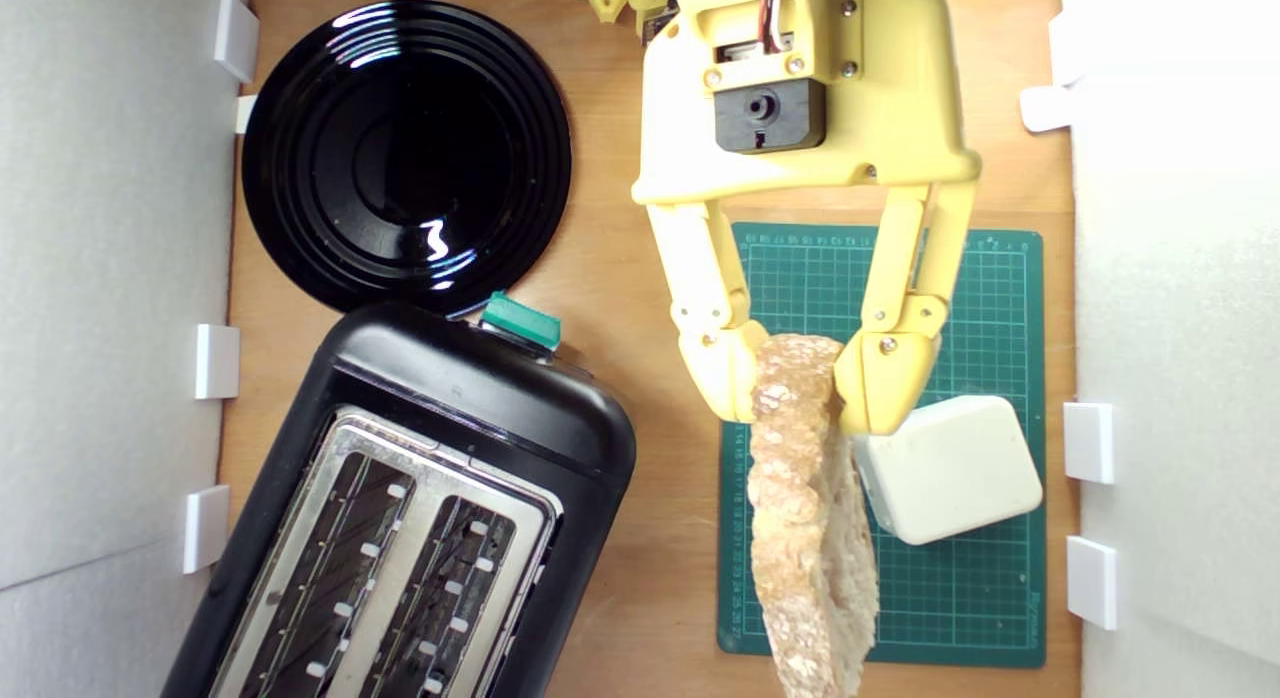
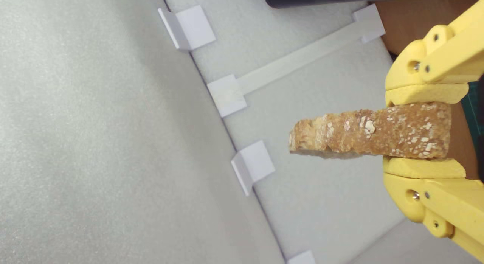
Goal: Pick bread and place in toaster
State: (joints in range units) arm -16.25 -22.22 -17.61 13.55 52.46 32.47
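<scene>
My yellow gripper [image 1: 797,390] is shut on the bread [image 1: 808,518], a rustic slice with golden-brown floury crust, held edge-on and lifted above the green mat [image 1: 985,278]. In the wrist view the bread [image 2: 372,131] sits clamped between both yellow pads [image 2: 425,94], its crust sticking out past them. The black two-slot toaster [image 1: 400,518] with a shiny metal top and a green lever knob [image 1: 521,321] stands at the exterior view's lower left, apart from the gripper. Both slots look empty.
A round black plate [image 1: 405,153] lies above the toaster in the exterior view. A rounded white block [image 1: 950,468] rests on the mat just right of the gripper. Grey foam walls [image 1: 110,278] with white clips [image 1: 216,361] line both sides.
</scene>
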